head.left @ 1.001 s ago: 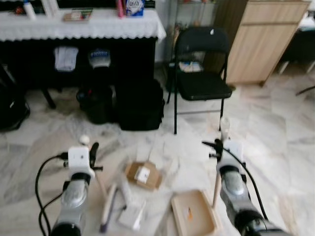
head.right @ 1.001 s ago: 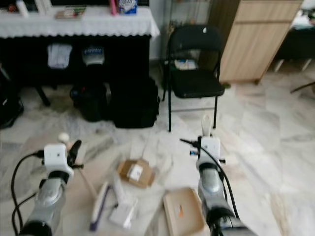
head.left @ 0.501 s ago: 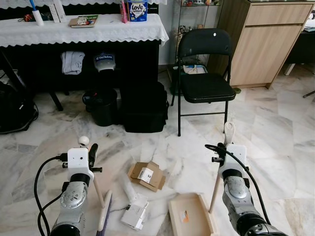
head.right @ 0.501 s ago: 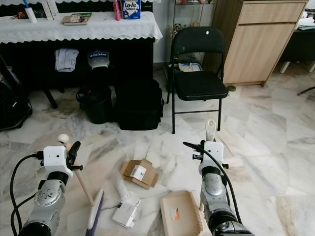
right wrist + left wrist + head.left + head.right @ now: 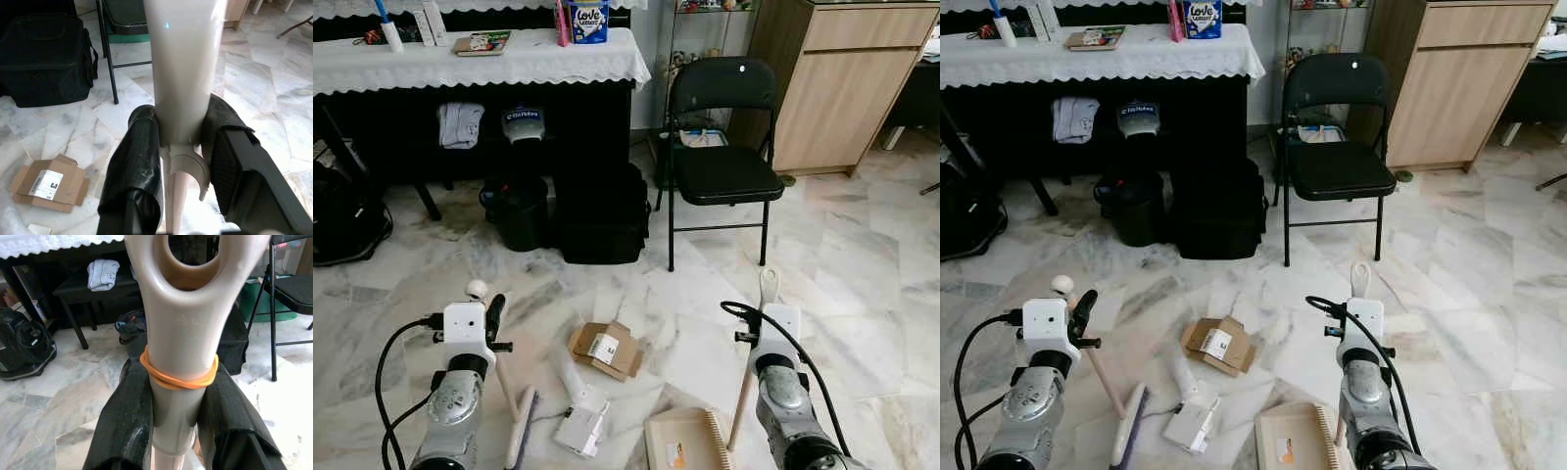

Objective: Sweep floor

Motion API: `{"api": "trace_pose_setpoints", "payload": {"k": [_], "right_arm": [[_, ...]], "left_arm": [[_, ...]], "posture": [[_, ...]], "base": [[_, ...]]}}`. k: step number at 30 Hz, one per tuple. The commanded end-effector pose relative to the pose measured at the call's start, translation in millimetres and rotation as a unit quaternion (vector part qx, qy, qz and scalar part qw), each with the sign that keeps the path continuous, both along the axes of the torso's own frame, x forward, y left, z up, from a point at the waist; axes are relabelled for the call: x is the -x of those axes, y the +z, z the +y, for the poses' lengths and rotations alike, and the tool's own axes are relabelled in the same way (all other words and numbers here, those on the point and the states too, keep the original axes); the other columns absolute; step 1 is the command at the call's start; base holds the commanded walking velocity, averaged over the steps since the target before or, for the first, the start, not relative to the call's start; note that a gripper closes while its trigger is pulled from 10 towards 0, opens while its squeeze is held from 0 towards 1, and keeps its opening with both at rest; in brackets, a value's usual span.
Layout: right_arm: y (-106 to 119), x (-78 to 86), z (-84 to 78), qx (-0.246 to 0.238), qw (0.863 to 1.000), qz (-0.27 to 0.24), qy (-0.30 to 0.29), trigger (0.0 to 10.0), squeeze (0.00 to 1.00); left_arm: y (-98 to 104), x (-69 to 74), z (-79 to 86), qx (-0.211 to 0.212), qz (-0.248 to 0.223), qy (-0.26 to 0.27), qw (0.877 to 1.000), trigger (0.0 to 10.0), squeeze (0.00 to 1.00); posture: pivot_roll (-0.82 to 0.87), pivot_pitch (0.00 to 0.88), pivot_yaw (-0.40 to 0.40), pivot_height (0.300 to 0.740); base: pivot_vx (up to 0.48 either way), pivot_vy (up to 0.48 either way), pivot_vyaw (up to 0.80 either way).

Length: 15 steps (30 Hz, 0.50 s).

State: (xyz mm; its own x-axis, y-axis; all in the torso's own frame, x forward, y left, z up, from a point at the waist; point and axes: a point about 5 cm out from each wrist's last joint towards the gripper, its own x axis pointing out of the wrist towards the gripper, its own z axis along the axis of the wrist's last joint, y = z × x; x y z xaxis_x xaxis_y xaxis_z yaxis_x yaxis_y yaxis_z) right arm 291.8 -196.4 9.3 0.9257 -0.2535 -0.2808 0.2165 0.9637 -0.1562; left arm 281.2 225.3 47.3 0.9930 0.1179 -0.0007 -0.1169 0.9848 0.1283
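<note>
My left gripper (image 5: 490,315) is shut on the beige broom handle (image 5: 181,333), just below an orange rubber band; its fingers (image 5: 128,421) press both sides. The broom head (image 5: 521,441) rests on the marble floor to my lower left. My right gripper (image 5: 756,321) is shut on the pale dustpan handle (image 5: 183,58), which stands upright. The beige dustpan (image 5: 688,443) lies flat on the floor by its foot. Between them lie a flattened cardboard box (image 5: 604,350), a small white box (image 5: 579,429) and a white wrapper (image 5: 570,375).
A black folding chair (image 5: 720,147) stands ahead to the right. A black bag (image 5: 599,215) and a black bin (image 5: 519,211) sit under a table with a white cloth (image 5: 489,57). A wooden cabinet (image 5: 842,78) is far right, a dark backpack (image 5: 347,220) far left.
The view was blurred and has steadied. The dustpan and the broom head have slid a little nearer to me. Both grippers keep their hold on the handles.
</note>
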Motion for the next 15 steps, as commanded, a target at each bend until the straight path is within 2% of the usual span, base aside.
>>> {"api": "trace_pose_setpoints", "payload": {"k": [1, 7, 10, 14, 15], "right_arm": [[-3.1, 0.7, 3.1, 0.005, 1.0, 0.016, 0.006, 10.0, 0.0], [-0.3, -3.0, 2.7, 0.008, 1.0, 0.017, 0.007, 10.0, 0.0], [-3.6, -3.1, 2.5, 0.008, 0.999, 0.044, 0.006, 10.0, 0.0], [-6.7, -3.2, 2.7, -0.02, 0.998, 0.066, -0.007, 10.0, 0.0], [-9.4, -1.5, -1.7, -0.021, 0.996, 0.085, -0.016, 10.0, 0.0]], "left_arm": [[4.0, 0.1, 4.7, -0.01, -0.004, -0.001, 1.0, 10.0, 0.0], [4.8, 0.7, 7.3, -0.011, -0.003, 0.005, 1.0, 10.0, 0.0], [4.9, 0.1, 7.1, -0.011, -0.003, 0.005, 1.0, 10.0, 0.0], [5.5, -1.2, 8.1, -0.011, -0.002, 0.004, 1.0, 10.0, 0.0], [5.8, -2.1, 8.9, -0.011, 0.0, 0.003, 1.0, 10.0, 0.0]], "posture": [[0.06, 0.0, 0.017, 0.74], [0.06, 0.0, 0.012, 0.74], [0.06, 0.0, 0.013, 0.74], [0.05, 0.0, 0.012, 0.74], [0.05, 0.0, 0.01, 0.74]], "base": [[0.0, 0.0, 0.0], [0.0, 0.0, 0.0], [0.0, 0.0, 0.0], [0.0, 0.0, 0.0], [0.0, 0.0, 0.0]]}}
